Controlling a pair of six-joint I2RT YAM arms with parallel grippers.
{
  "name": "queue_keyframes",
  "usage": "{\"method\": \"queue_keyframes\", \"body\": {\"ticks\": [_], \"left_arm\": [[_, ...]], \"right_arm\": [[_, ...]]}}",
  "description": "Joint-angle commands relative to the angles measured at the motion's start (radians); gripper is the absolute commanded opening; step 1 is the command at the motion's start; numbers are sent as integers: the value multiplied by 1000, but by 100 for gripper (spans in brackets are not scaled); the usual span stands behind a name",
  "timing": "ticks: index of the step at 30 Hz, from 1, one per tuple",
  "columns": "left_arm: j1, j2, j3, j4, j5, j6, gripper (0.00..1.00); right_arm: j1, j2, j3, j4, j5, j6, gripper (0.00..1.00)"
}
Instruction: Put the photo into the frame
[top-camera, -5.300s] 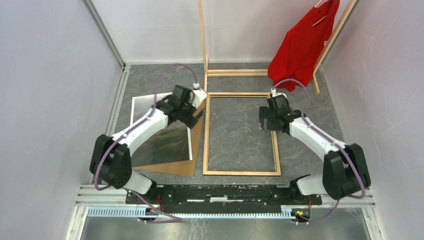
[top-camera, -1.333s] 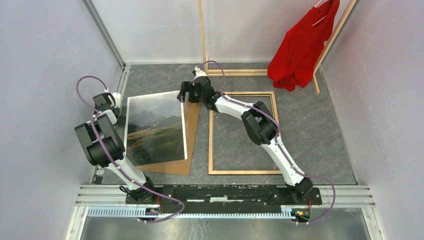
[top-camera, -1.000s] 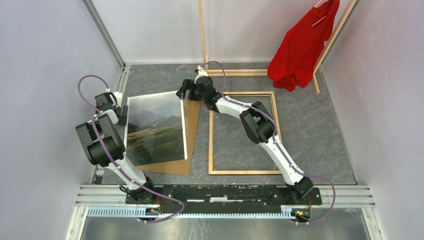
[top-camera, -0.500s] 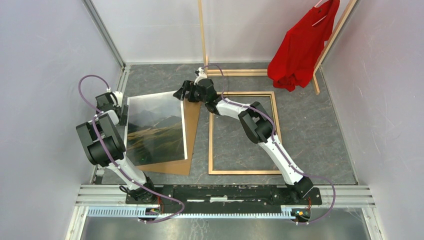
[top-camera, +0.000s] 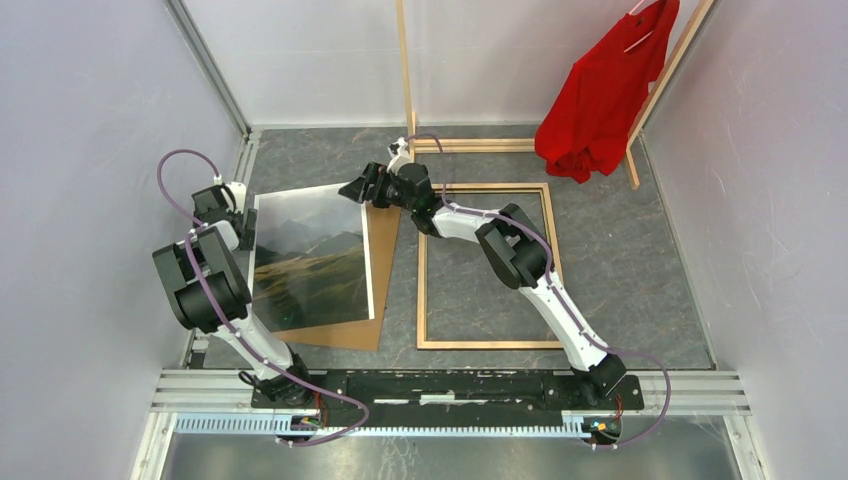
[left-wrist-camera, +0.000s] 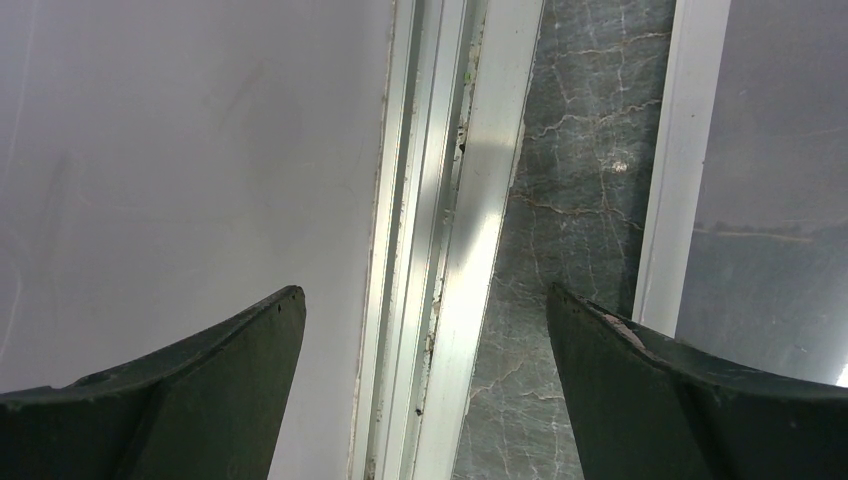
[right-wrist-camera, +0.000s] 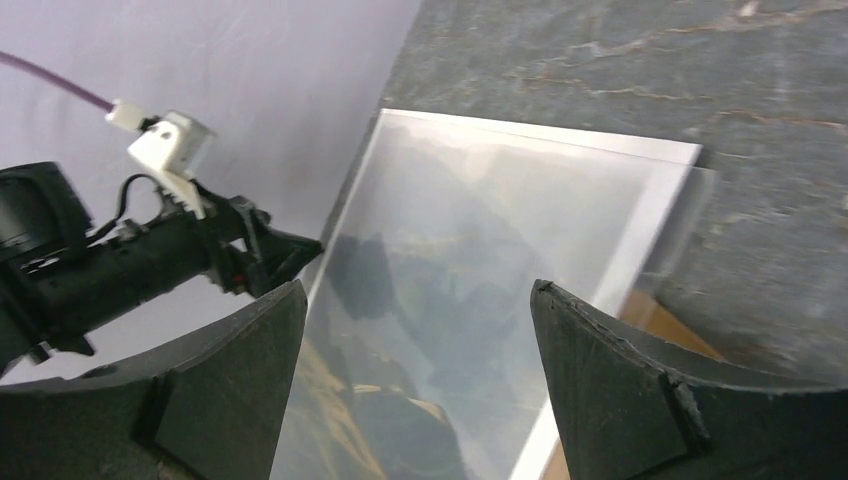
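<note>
The photo (top-camera: 315, 255) lies picture side up on a brown backing board (top-camera: 385, 240) at the left of the floor. It also shows in the right wrist view (right-wrist-camera: 480, 250). The frame (top-camera: 487, 344) lies flat to its right, light wood side up, with nothing inside it. My right gripper (top-camera: 354, 190) is open and hovers over the photo's far right corner, holding nothing (right-wrist-camera: 418, 290). My left gripper (top-camera: 240, 222) is open and empty at the photo's far left edge, over the wall rail (left-wrist-camera: 425, 295). The photo's white border (left-wrist-camera: 690, 150) lies just right of it.
A tall wooden clothes rack (top-camera: 405, 80) with a red shirt (top-camera: 605, 95) stands at the back. An aluminium rail (left-wrist-camera: 480, 200) runs along the left wall. Grey walls close in on both sides. My left gripper (right-wrist-camera: 270, 255) shows in the right wrist view.
Since 5.3 s ago the left gripper left the photo's right corner for its left edge, and the right arm swung from the frame to the photo. In the last second the right gripper edged left.
</note>
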Motion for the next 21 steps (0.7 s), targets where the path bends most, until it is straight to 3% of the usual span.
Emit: {"method": "queue_keyframes", "body": {"ticks": [1,4,10,15,21], "left_arm": [[-10,91,-75,-163,48,27,97],[-9,93,-76,-163,46,29,97],[-5,79,-50,-205,62,23,97],[7,27,60,-352,159,-12,97],[33,-29,107,-353,114,-1,97]], "right_arm": [[13,-85,-19,124,-49,61,89],[17,-106,-18,12,8,5,87],[15,-169,-66,-161,212,-162,95],[3,-163,-51,-253,248,-228,95],[18,-246,-139,-331,300,-282,95]]}}
